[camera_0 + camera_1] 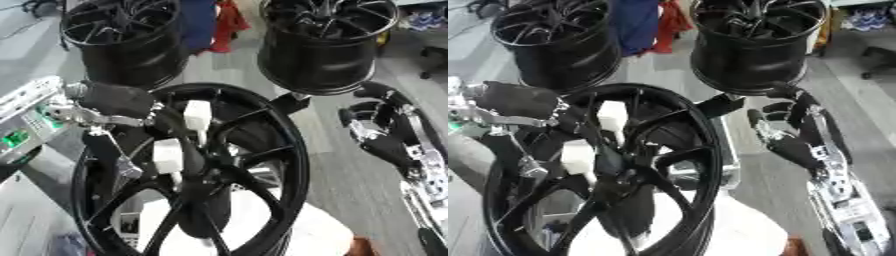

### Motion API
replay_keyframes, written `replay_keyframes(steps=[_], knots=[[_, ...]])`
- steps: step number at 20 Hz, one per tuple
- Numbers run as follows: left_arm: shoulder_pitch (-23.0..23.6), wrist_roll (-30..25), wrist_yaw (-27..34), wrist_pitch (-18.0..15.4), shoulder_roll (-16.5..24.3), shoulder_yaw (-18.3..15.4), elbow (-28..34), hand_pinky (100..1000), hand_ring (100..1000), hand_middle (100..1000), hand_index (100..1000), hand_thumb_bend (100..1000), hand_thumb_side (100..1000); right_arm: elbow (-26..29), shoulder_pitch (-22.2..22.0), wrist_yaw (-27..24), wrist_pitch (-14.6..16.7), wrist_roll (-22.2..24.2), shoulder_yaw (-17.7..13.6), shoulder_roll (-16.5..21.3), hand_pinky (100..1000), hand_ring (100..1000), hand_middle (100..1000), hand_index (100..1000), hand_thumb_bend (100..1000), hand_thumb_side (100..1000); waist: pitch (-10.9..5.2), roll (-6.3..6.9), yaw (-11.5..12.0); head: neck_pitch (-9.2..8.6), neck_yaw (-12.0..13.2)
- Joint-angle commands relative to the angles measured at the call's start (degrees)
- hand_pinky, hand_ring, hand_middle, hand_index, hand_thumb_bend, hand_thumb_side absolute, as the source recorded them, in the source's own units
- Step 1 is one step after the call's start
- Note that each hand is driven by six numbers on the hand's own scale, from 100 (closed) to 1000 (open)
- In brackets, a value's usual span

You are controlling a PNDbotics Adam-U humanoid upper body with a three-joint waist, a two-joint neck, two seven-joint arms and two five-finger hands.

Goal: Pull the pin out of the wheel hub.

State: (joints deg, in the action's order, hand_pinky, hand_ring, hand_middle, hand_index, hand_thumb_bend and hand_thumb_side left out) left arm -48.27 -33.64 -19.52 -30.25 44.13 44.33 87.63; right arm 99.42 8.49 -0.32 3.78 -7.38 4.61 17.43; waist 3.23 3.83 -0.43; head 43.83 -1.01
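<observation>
We see a black wheel [262,165] lying flat, filling the near view, its spokes meeting at the hub [206,162]. Two more rims [328,45] lie behind it. The left hand [118,100] reaches over the wheel's upper left rim, its fingers [175,127] curled in among the spokes; whether they clamp anything we cannot tell. The right hand [794,135] hangs just right of the wheel, apart from it, fingers bent and holding nothing. Two white pins [197,116] jut from the spokes just beside the left fingers, one above the other, near the hub.
</observation>
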Motion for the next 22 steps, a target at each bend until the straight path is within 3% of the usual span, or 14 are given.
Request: replay_keyframes(steps=[1,7,11,14,18,22], knots=[[-0.49,-18.32,-1.11,-18.92,0.2,-0.07,-0.81,589,677,735,836,280,366,0.55,0.52,0.23,0.15,0.11,-0.04,1.04,659,667,720,832,395,211,-0.64,-0.1,-0.09,0.29,0.03],[-0.33,-18.32,-1.35,-18.32,-1.87,0.35,-2.83,527,591,679,811,192,340,0.53,0.56,0.24,0.12,0.13,-0.05,0.92,658,667,720,832,398,211,-0.61,-0.33,-0.39,0.18,0.13],[-0.47,-18.32,-0.2,-17.59,-2.51,0.3,-2.97,431,497,604,762,100,299,0.53,0.58,0.25,0.1,0.1,-0.07,0.89,659,667,720,832,399,211,-0.6,-0.35,-0.43,0.13,0.1],[-0.63,-18.32,1.93,-16.42,-2.67,0.07,-2.27,368,443,538,722,100,253,0.49,0.57,0.25,0.1,0.11,-0.06,0.83,659,667,720,832,398,211,-0.62,-0.33,-0.41,0.11,0.09],[-1.39,-18.32,6.72,-13.27,-2.33,-0.85,-0.47,287,366,481,675,100,208,0.48,0.54,0.26,0.09,0.05,-0.11,0.84,659,667,720,832,401,211,-0.71,-0.4,-0.36,0.12,0.13],[-2.45,-18.32,11.51,-9.19,-1.19,-2.95,2.02,264,347,461,654,100,197,0.44,0.46,0.27,0.07,-0.03,-0.17,0.83,659,667,720,832,402,211,-0.83,-0.41,-0.2,0.1,0.08]])
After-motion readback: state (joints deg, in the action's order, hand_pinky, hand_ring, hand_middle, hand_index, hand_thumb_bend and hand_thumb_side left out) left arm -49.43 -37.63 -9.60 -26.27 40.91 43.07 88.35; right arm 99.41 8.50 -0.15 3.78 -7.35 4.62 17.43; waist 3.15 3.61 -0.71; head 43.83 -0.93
